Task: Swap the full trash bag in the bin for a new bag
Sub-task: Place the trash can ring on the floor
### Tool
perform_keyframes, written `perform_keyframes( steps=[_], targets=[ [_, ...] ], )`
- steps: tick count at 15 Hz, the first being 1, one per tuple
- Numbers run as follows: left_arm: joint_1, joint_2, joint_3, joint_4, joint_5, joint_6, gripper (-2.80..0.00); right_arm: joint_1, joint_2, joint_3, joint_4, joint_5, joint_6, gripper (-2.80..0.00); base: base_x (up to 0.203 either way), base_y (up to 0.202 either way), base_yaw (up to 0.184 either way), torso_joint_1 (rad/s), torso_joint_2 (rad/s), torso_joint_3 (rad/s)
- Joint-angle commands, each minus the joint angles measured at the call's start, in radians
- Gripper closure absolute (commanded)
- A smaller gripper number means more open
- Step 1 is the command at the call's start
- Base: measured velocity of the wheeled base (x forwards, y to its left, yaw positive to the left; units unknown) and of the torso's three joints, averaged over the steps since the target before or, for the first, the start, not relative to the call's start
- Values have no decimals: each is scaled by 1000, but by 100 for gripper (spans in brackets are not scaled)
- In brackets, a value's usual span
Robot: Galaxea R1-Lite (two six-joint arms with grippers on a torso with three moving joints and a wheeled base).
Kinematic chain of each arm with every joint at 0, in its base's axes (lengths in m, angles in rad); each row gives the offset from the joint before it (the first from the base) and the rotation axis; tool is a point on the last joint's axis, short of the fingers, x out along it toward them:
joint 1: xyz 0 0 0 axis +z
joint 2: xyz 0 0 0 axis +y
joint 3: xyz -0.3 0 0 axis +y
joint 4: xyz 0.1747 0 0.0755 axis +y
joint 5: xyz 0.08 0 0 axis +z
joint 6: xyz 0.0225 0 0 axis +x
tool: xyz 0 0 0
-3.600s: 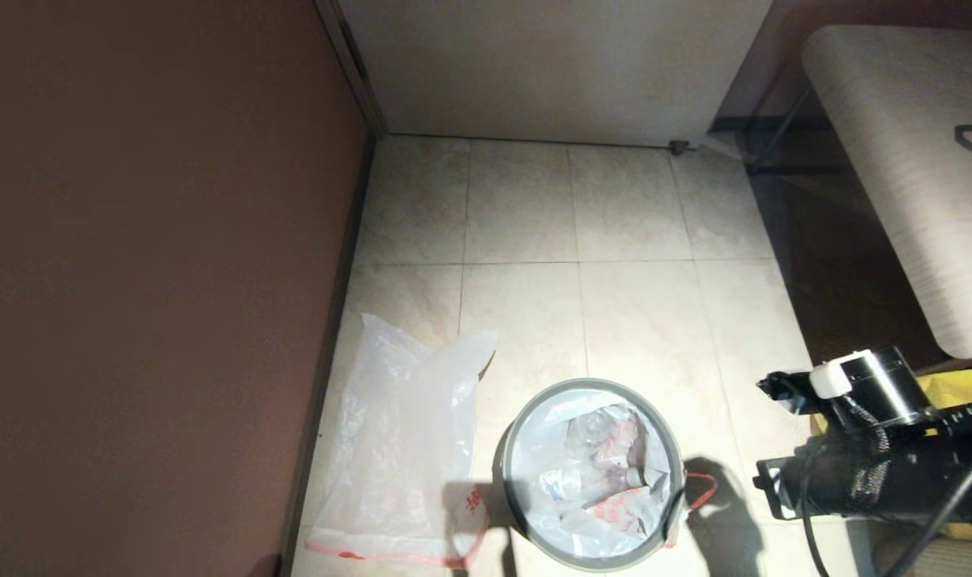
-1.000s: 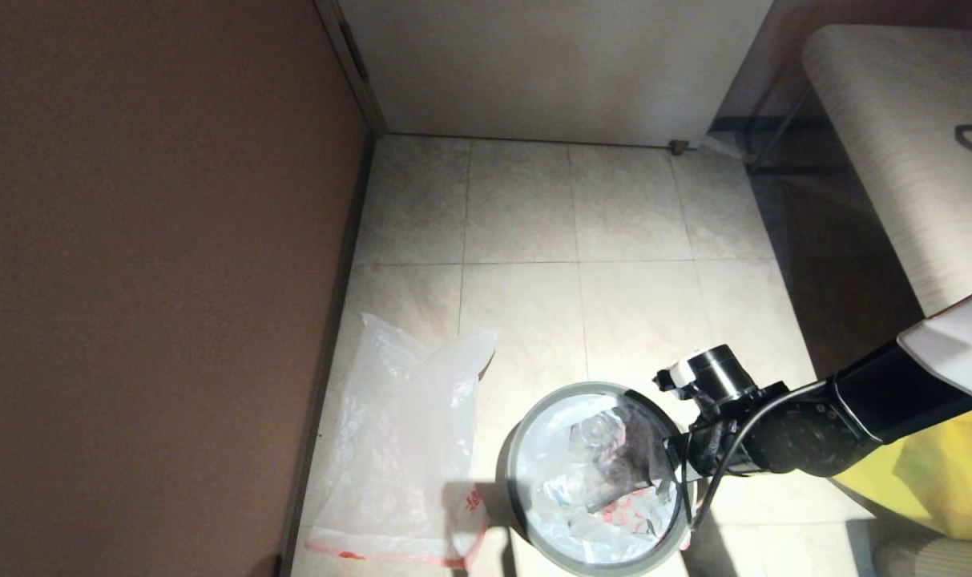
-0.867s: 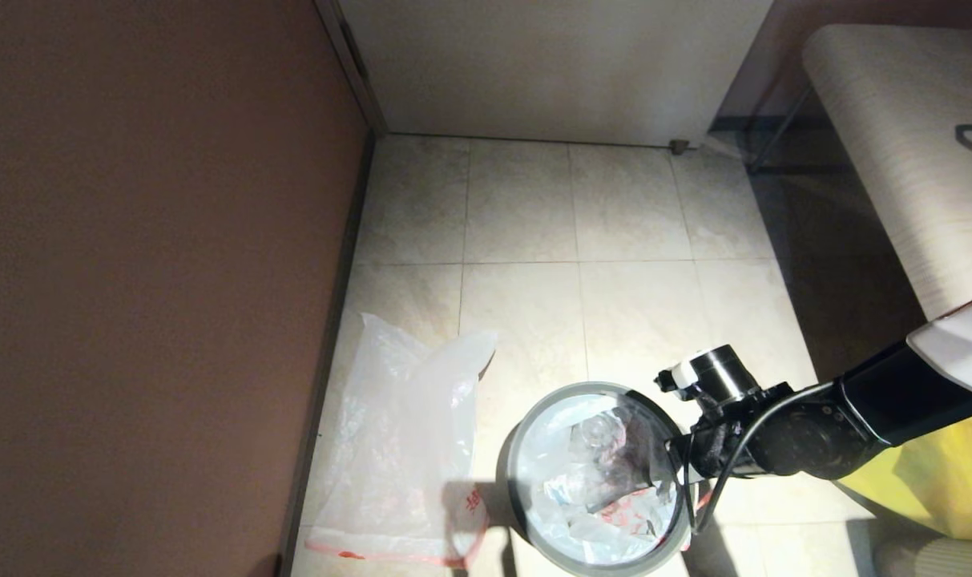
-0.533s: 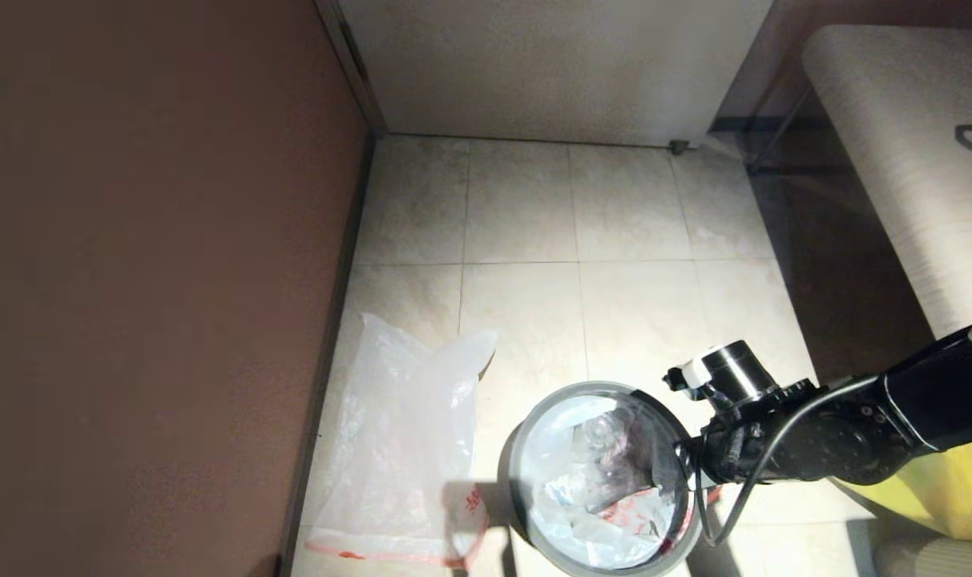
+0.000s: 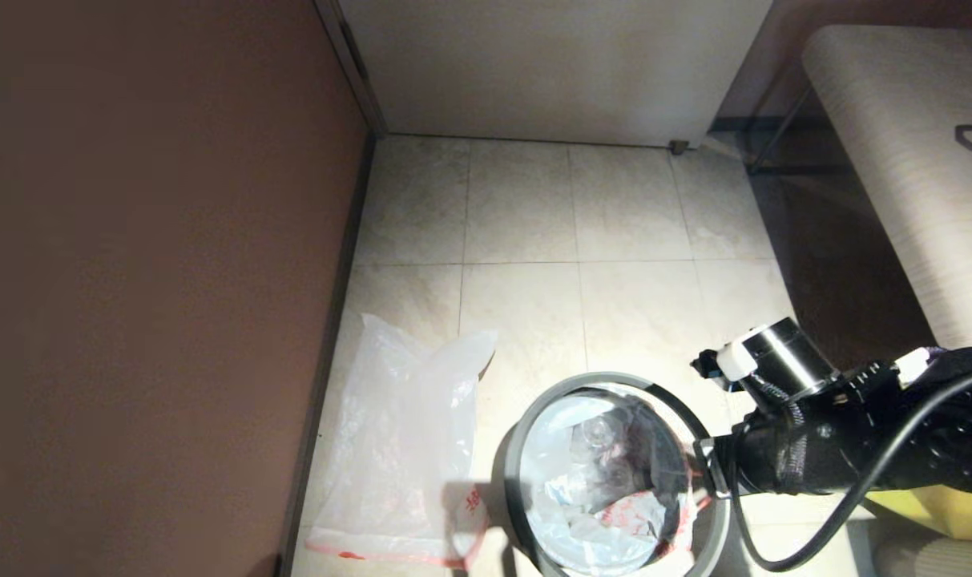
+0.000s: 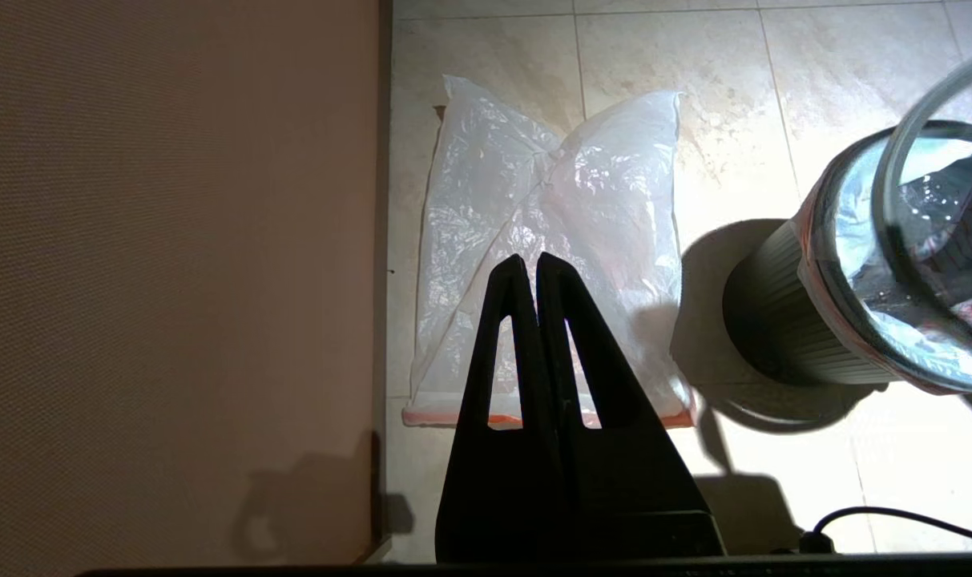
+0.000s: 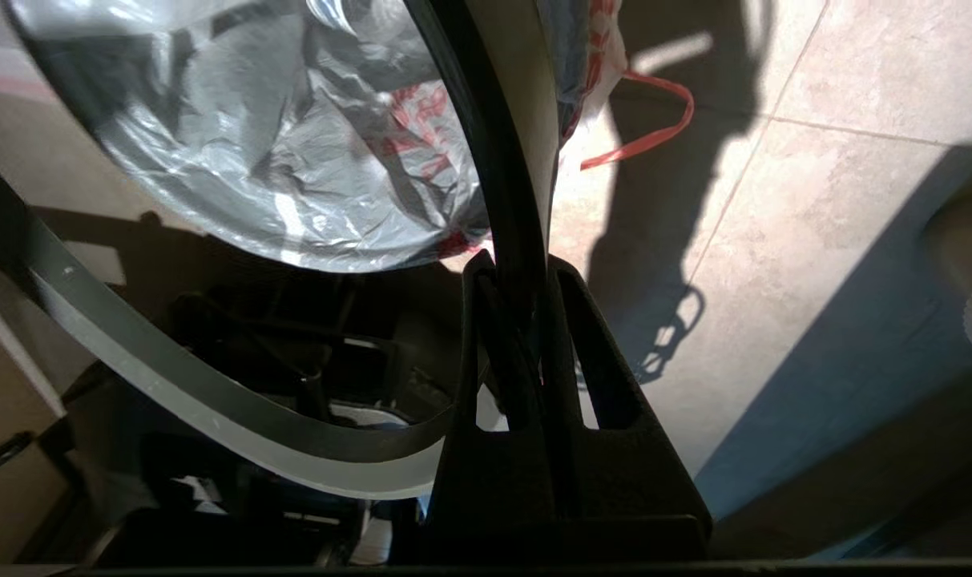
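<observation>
The bin (image 5: pixel 503 489) stands on the tiled floor near me, its black body (image 6: pixel 774 328) lined with the full trash bag (image 5: pixel 590 497), whose crumpled white plastic with red print (image 7: pixel 277 144) shows inside. My right gripper (image 7: pixel 514 264) is shut on the bin's thin grey hoop (image 5: pixel 582 383) at its right side (image 5: pixel 706 465). The hoop (image 6: pixel 882 200) stands tilted, raised off the bag's folded hem. A red drawstring loop (image 7: pixel 654 136) hangs outside. The new bag (image 5: pixel 405 449) lies flat on the floor left of the bin. My left gripper (image 6: pixel 530 260) hovers above that bag (image 6: pixel 550 200), shut and empty.
A brown wall (image 5: pixel 133 280) runs along the left, close to the new bag. A white door (image 5: pixel 550 64) closes the far side. A pale bench (image 5: pixel 910 176) stands at the right, with a big yellow bag (image 5: pixel 942 517) under my right arm.
My right arm came in from the right to the bin's rim. Over the last second it has drawn back to the right with the grey hoop, which now sits higher, tilted and looking larger.
</observation>
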Motion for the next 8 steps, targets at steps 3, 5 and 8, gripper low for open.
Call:
perform_keyframes(
  steps=[3,5,8],
  targets=[
    [0,-2,0,0,0,0,0,-42,-92,-103,105,3,10,0,0,0,0,0,0,0],
    [0,-2,0,0,-1,1,0,-141,-104,-242,236,30,9,0,0,0,0,0,0,0],
    [0,-2,0,0,-1,1,0,-356,-108,-354,389,118,-44,0,0,0,0,0,0,0]
  ],
)
